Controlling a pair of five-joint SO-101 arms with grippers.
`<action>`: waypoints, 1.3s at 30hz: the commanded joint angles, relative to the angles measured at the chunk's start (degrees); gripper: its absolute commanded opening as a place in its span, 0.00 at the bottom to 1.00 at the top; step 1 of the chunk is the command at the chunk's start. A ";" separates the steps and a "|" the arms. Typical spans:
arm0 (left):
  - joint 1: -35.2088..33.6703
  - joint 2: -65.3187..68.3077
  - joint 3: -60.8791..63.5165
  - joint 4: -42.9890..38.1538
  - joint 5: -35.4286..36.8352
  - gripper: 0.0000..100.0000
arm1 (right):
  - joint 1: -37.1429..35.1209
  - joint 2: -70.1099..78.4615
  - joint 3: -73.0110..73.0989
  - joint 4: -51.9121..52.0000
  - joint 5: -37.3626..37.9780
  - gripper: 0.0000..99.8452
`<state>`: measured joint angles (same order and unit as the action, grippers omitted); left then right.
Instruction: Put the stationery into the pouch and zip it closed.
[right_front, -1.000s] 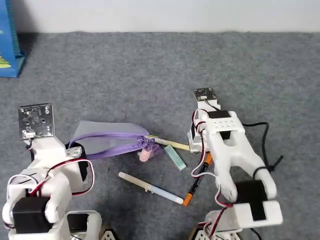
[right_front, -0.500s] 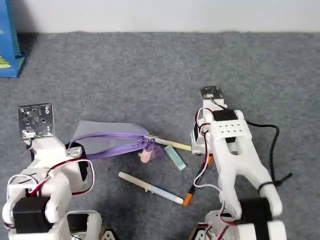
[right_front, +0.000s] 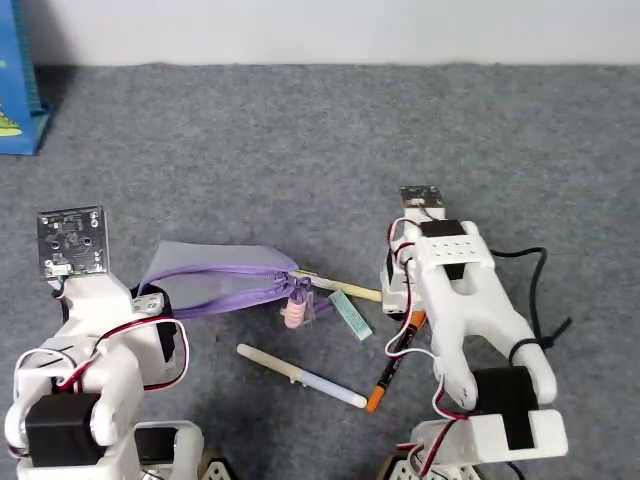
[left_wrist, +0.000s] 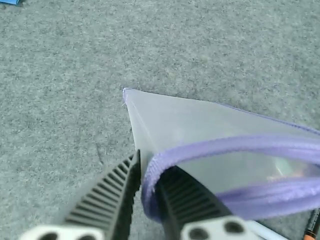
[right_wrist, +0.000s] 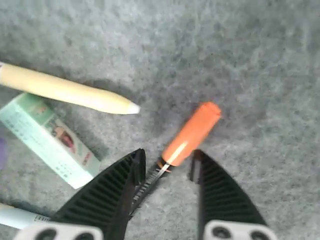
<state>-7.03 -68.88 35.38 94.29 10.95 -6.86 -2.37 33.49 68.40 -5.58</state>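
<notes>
The purple-edged pouch (right_front: 225, 275) lies at the left with its zip open, a pink charm (right_front: 293, 312) at its mouth. My left gripper (left_wrist: 150, 167) is shut on the pouch's (left_wrist: 200, 130) zip edge near its closed end. An orange-capped black pen (right_front: 390, 370) lies at the right. My right gripper (right_wrist: 167, 156) is low over it, open, with one finger on either side of the orange pen (right_wrist: 192, 131). A cream pen (right_wrist: 65, 90) and a green eraser (right_wrist: 47, 137) lie beside it, near the pouch mouth. A white and blue pen (right_front: 300, 377) lies closer to the arm bases.
Grey carpet (right_front: 300, 140) covers the table. A blue box (right_front: 15, 90) stands at the far left edge. Open carpet stretches behind the pouch and to the right of the right arm.
The right arm shifted slightly sideways and back over the orange pen, ending at about the same height. The left arm and the pouch stayed put.
</notes>
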 joint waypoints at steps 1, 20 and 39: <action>-0.18 0.97 0.13 0.35 -0.53 0.01 | 1.71 -0.13 -3.78 0.75 -0.53 0.21; -0.18 0.97 0.13 0.44 -0.53 0.01 | 1.71 9.45 -5.80 -4.09 -0.53 0.01; -0.18 0.97 0.22 0.44 -0.35 0.01 | -11.21 -29.23 -10.90 22.81 -0.62 0.01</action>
<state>-7.12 -68.88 35.91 94.29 10.95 -15.03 -22.07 25.67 88.88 -6.37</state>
